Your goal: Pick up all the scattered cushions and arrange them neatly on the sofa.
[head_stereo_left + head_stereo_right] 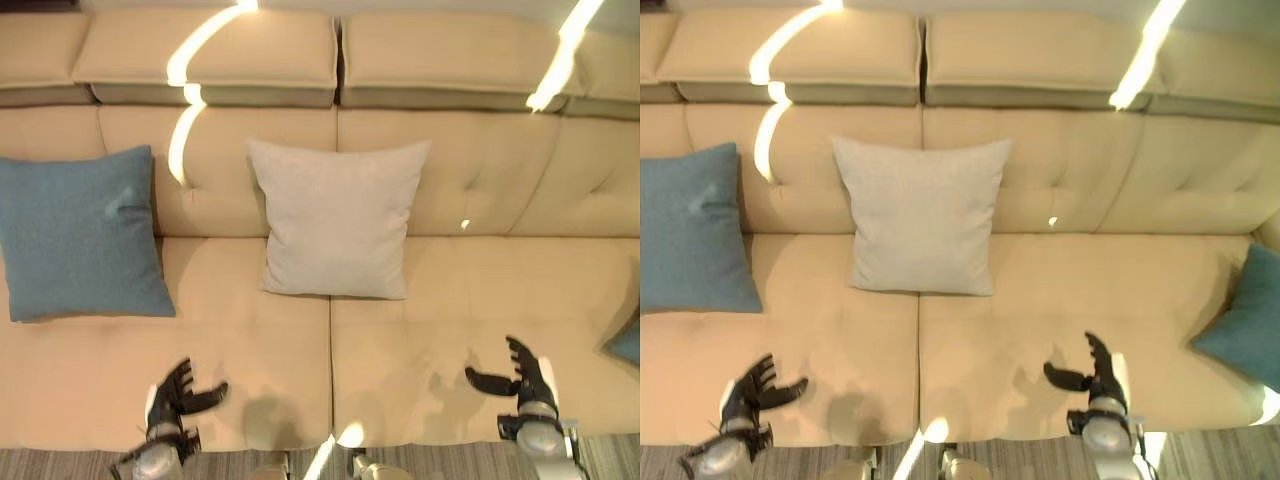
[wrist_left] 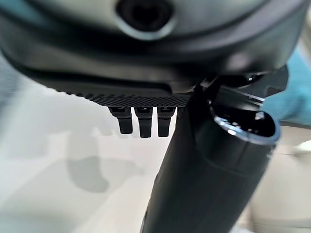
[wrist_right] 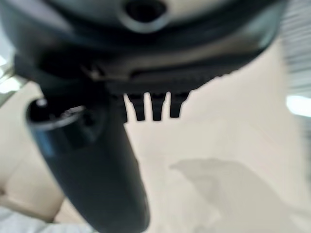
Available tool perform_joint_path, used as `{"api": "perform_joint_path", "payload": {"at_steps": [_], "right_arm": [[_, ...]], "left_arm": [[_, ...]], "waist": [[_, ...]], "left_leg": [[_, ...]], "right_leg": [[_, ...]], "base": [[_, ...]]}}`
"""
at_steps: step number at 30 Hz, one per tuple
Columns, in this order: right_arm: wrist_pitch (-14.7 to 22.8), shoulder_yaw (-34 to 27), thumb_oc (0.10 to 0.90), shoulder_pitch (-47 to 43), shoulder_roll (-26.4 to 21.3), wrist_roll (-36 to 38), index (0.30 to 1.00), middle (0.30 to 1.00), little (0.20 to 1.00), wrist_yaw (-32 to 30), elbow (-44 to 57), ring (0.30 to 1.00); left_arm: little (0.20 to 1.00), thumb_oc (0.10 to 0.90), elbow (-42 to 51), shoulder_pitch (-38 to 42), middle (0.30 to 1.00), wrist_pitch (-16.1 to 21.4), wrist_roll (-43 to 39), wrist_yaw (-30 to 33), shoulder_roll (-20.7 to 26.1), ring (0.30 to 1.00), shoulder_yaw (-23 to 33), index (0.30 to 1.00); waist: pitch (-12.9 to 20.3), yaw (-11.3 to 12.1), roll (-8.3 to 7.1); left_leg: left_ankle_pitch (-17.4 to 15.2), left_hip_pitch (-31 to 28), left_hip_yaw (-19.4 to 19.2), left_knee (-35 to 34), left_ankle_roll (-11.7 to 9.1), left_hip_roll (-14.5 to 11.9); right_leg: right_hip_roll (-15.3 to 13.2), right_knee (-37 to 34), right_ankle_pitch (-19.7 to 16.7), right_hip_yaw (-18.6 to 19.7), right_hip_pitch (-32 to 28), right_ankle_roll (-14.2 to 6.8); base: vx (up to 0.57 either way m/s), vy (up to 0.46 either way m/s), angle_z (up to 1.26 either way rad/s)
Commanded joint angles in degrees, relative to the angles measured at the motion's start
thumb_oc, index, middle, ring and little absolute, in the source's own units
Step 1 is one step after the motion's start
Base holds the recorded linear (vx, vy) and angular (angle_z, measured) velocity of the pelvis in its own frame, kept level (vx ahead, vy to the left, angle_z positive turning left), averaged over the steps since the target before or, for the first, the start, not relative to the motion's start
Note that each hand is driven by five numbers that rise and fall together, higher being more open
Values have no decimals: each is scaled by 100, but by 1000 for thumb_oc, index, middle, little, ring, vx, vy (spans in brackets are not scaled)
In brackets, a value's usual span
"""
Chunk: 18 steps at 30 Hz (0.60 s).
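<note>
On the sofa, going from left to right, a blue cushion is leaning against the backrest, a pale grey cushion is standing upright near the middle seam, and a second blue cushion is lying tilted at the far right end of the seat. Both hands are hovering over the front edge, holding nothing: the left hand has its fingers loosely spread, and the right hand is likewise released. My judgement is that the tilted right cushion is wanting attention next; the right hand should be reaching across, gripping a corner firmly, and setting it upright against the backrest. No writing or labels are showing.
</note>
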<state>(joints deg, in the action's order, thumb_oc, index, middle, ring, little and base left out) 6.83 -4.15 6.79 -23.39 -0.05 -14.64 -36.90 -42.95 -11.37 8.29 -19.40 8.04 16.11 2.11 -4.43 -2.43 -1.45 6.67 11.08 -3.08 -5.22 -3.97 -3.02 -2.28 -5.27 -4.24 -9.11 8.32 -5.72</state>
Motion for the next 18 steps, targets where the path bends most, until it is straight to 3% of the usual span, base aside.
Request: {"api": "perform_joint_path", "payload": {"at_steps": [1,10,11,12,13,15,18], "right_arm": [[338,0,800,-202,-131,-60,900,900,900,-73,-46,900],[374,309,800,-249,218,203,900,900,900,-96,-766,900],[381,328,800,-366,258,381,900,900,900,-129,-989,900],[369,338,800,-464,262,515,900,900,900,-137,-1094,900],[368,403,800,-583,259,555,900,900,900,-152,-1252,900],[334,493,800,-678,264,550,900,900,900,-143,-1359,900],[256,522,800,-775,283,546,900,900,900,-106,-1563,900]], "left_arm": [[900,800,-290,190,900,256,256,76,87,900,52,900],[900,800,-1105,378,900,208,731,134,13,900,-272,900],[900,800,-1243,532,900,202,761,193,23,900,-371,900],[900,800,-1281,664,900,208,763,216,39,900,-434,900],[900,800,-1395,782,900,235,778,235,26,900,-466,900],[900,800,-1509,790,900,221,732,215,-30,900,-443,900],[900,800,-1786,770,900,214,622,207,-184,900,-387,900]], "waist": [[413,64,-107],[423,34,-82],[328,33,-74],[202,28,-139],[83,8,-216],[13,23,-256],[49,-74,-209]], "left_leg": [[-545,-454,-304,22,-92,95],[-601,-637,-332,22,-115,74],[-488,-691,-348,27,-85,72],[-682,-573,-370,378,-56,111],[-1098,-372,-334,1052,-49,153],[-1492,-359,-83,1756,-28,255],[-1600,-714,232,1915,-80,223]], "right_leg": [[-189,27,137,-167,39,-319],[-194,27,191,-178,-198,-301],[-215,27,188,-182,-189,-294],[-312,27,130,-193,-164,-289],[-437,27,50,-192,-54,-285],[-522,27,-23,-179,40,-254],[-563,27,-161,-141,178,-271]], "base": [[-72,-66,3],[-54,-16,13],[-256,26,-2],[-414,47,3],[-387,51,12],[-237,81,20],[-148,188,-5]]}}
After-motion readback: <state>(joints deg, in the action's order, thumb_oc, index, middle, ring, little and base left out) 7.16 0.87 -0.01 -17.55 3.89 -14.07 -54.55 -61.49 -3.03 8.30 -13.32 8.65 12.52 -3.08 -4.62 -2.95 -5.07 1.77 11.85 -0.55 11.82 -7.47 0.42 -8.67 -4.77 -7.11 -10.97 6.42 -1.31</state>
